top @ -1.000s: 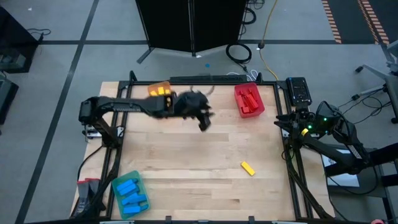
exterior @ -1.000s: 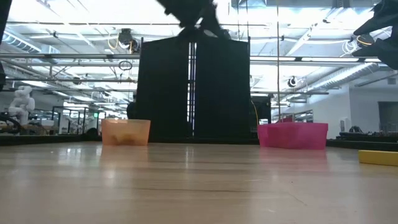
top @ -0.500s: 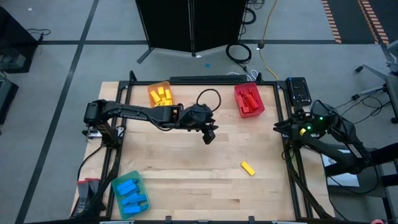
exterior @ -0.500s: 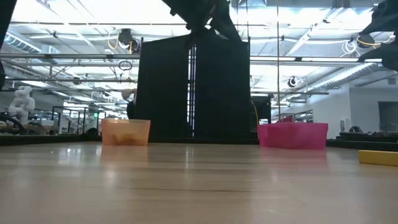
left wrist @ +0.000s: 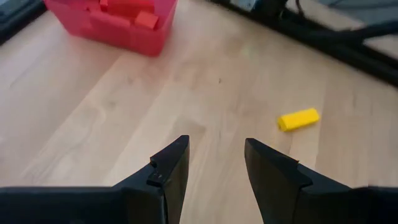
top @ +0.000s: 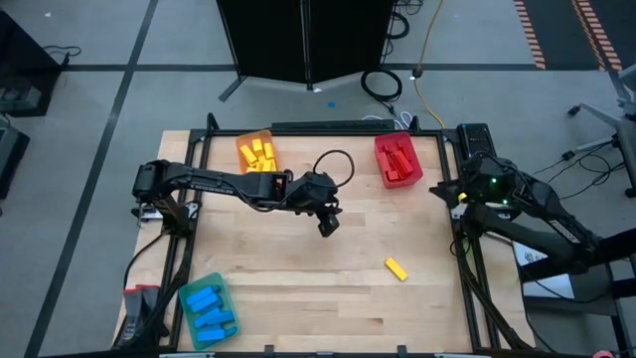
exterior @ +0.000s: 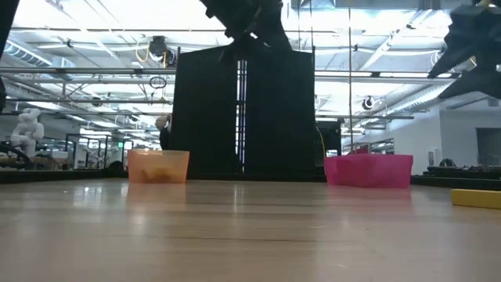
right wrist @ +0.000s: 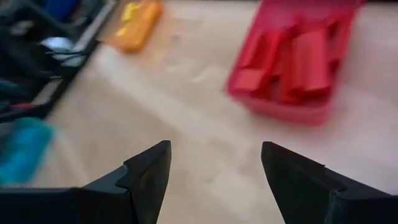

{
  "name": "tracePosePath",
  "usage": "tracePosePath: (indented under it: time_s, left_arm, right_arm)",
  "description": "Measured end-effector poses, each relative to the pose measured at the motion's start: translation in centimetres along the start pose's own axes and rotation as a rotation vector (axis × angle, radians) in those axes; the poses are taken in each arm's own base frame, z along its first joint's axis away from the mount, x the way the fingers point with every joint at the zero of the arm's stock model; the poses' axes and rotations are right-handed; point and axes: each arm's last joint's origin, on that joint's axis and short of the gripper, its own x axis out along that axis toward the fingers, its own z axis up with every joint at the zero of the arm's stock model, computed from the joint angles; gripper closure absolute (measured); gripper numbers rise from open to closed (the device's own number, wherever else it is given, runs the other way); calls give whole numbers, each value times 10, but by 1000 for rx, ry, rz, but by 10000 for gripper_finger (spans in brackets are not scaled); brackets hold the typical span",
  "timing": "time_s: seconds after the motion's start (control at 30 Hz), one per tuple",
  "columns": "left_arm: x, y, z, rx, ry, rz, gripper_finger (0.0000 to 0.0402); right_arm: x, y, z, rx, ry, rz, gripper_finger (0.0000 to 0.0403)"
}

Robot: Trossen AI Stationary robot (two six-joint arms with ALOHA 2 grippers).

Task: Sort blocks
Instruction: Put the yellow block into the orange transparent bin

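**One yellow block left on the table, left gripper above the middle with nothing held**

Almost all blocks are seen already inside trays. The red blocks [top: 399, 159] are collected in the red tray [top: 384, 145] at the far side of the table [top: 298, 259], the yellow blocks [top: 260, 153] in the orange tray [top: 244, 139] at the far left, and the blue blocks [top: 210, 307] in the tray [top: 187, 294] at the near left corner. By this placing, each colour is kept in its own container, so the sorting is judged nearly finished.

Only one yellow block [top: 397, 268] is found loose. It lies flat on the bare wood, near the right side, well apart from all trays. In the left wrist view the same block [left wrist: 298, 119] is seen ahead of the fingers, so it is probably the next target.

The left gripper [top: 327, 221] is stretched over the middle of the table and raised above it. Its fingers [left wrist: 168, 168] are parted, with only wood visible between them; nothing is grasped. This posture is suited to a coming pick.

The right gripper [top: 444, 191] is at the right edge of the table, close to the red tray. Its fingers [right wrist: 149, 171] are spread wide and nothing is between them. It is being turned and lowered.
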Motion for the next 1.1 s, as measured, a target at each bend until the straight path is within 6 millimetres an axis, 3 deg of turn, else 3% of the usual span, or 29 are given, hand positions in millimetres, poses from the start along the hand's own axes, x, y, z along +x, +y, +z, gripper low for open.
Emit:
tracePosePath:
  time_s: [0.27, 0.4, 0.5, 0.67, 0.87, 1.1]
  left_arm:
    - [-1, 2, -9, 18, 85, 31, 239]
    - [-1, 3, -10, 24, 96, 36, 239]
    - [-1, 3, -10, 47, 103, 38, 239]
    - [-1, 5, -14, 54, 138, 57, 239]
    - [-3, 8, -21, 33, 216, 95, 240]
    - [-4, 8, -24, 22, 240, 108, 240]
  right_arm:
    - [2, -2, 5, -205, -85, -138, 154]
    - [6, 8, 11, -261, -47, 47, 154]
    - [19, 16, 16, -320, 66, 171, 154]
    - [51, 23, 22, -352, 237, 149, 154]
    - [81, 43, 5, -378, 549, 275, 154]
    - [90, 62, -24, -435, 625, 115, 154]
